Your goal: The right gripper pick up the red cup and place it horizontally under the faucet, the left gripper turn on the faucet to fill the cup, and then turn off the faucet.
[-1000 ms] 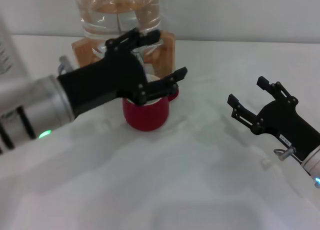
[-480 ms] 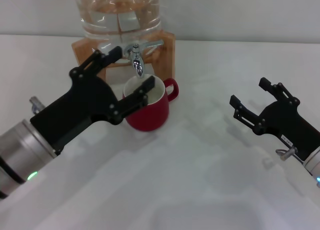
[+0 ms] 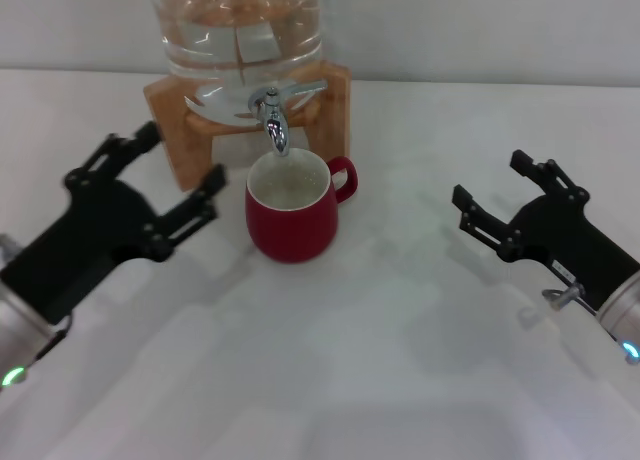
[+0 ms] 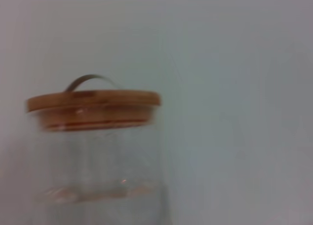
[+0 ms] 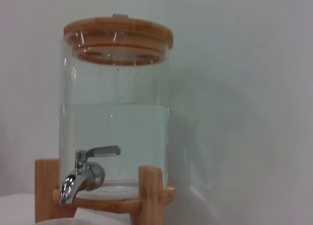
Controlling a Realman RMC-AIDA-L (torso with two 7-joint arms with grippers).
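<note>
Left gripper (image 3: 150,185) backs off faucet (image 3: 272,115), fingers spread, empty | right gripper (image 3: 508,195) parked apart, also spread | red cup (image 3: 292,210) upright under spout | risk: lever not fully closed, overflow

Head view: the glass jar (image 3: 238,25) is cut off by the top edge; its lid and upper body are out of frame. The left arm (image 3: 30,280) runs off the left edge, the right arm (image 3: 610,300) off the right edge. Left wrist view: the jar is blurred, base cut off below. Right wrist view: the wooden stand (image 5: 146,195) is cut off below; only a sliver of the cup rim (image 5: 83,220) shows.
</note>
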